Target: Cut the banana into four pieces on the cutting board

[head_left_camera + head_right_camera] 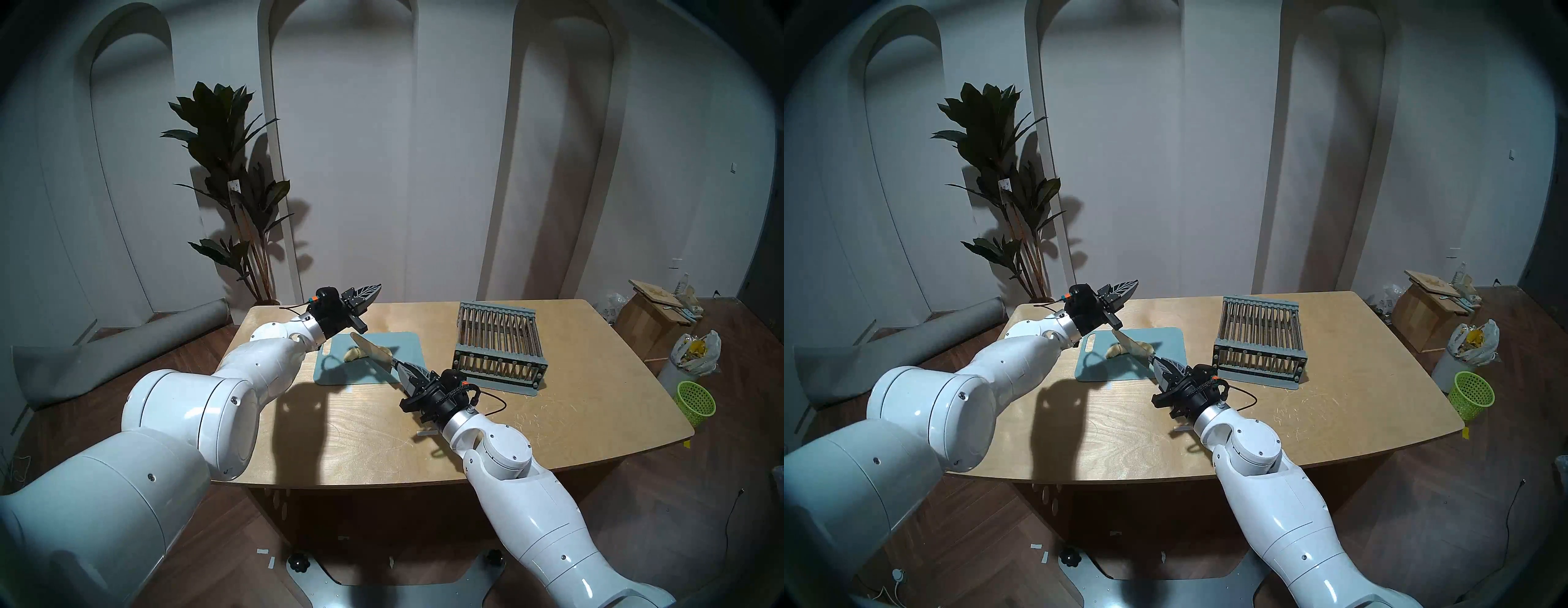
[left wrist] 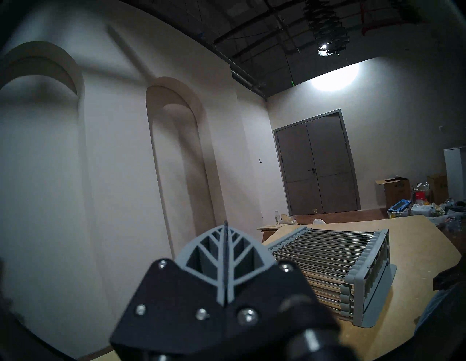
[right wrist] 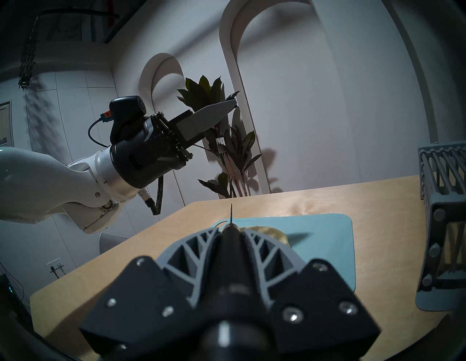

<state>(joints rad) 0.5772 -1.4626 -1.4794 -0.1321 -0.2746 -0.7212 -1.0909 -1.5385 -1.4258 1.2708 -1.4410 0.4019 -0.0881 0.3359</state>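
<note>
A pale peeled banana lies on the light blue-grey cutting board at the table's middle back. A knife slants across it, blade over the banana's middle. Whether the blade has gone through I cannot tell. My right gripper is shut on the knife's dark handle at the board's near right corner. In the right wrist view the knife shows edge-on beyond the right gripper, with the banana just behind. My left gripper is shut and empty, raised above the board's far left; its fingers press together.
A grey slatted rack stands on the wooden table right of the board, close to my right wrist. A potted plant stands behind the table's left corner. On the floor at the right are a green basket and bags.
</note>
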